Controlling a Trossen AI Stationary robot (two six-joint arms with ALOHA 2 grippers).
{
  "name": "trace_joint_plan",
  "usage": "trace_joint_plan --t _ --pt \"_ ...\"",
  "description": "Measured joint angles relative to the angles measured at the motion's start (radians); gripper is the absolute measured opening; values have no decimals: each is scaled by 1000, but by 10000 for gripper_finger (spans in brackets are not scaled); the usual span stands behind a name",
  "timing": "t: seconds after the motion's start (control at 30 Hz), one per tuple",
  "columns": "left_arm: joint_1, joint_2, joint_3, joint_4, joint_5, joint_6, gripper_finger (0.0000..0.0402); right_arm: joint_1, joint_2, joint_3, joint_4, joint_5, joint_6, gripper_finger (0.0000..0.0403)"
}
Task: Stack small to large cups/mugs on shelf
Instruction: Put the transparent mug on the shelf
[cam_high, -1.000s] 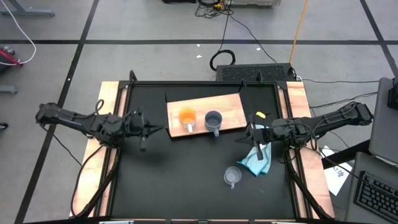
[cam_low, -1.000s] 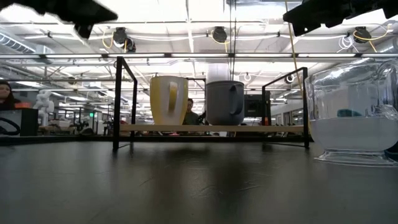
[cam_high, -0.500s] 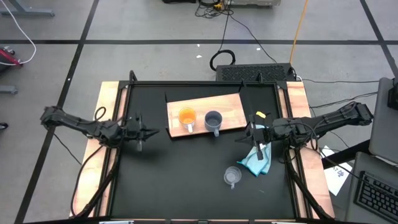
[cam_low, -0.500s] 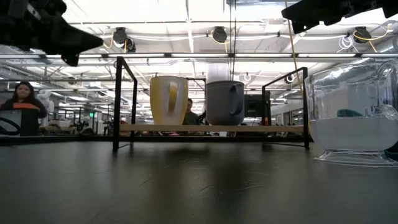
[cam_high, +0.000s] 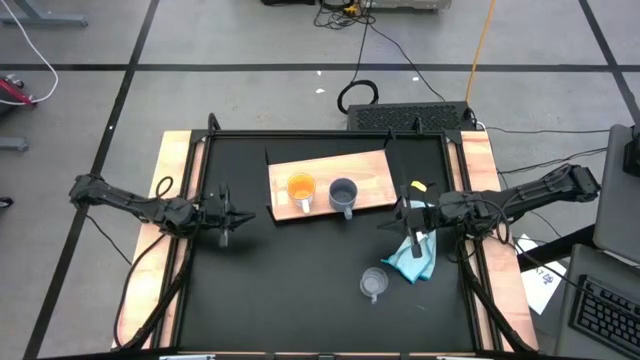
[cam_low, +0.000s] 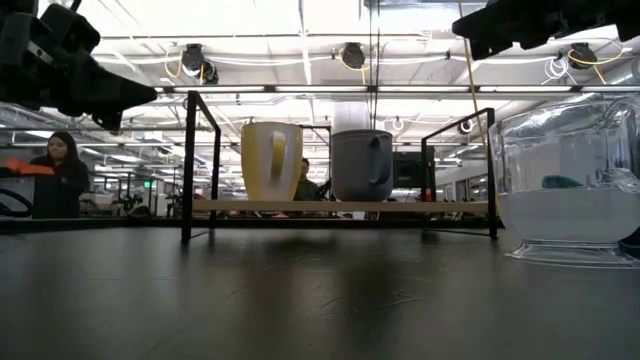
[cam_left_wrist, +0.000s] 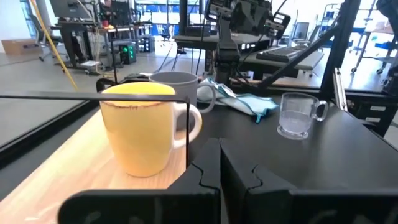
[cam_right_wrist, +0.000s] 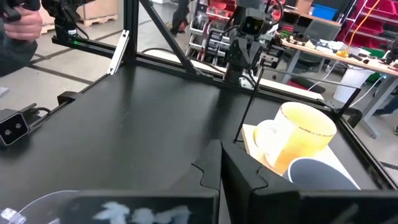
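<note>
I see the orange cup and the blue-grey mug standing side by side on the wooden shelf at the table's far middle. The clear cup sits on the black tabletop nearer me, just beside the light blue cloth. My left gripper hangs left of the shelf, fingers pressed together, holding nothing. My right gripper hovers above the cloth, fingers likewise closed and empty.

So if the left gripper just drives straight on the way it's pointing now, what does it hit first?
Most likely the right gripper above the cloth: the left gripper, fingers shut, points towards it, past the near side of the shelf, though its height is hard to judge.
</note>
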Motion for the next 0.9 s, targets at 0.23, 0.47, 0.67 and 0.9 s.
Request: trace_joint_plan --t 0.23,0.47,0.67,0.9 --pt "0 0 0 0 19 -6 0 -2 0 -5 18 0 0 0" --pt "0 0 0 -11 20 -6 0 -2 0 -5 33 0 -25 0" --pt "0 0 0 -35 21 -22 0 -2 0 -5 31 0 -32 0" --pt "0 0 0 -36 21 -21 0 25 0 33 -8 -9 -112 0"
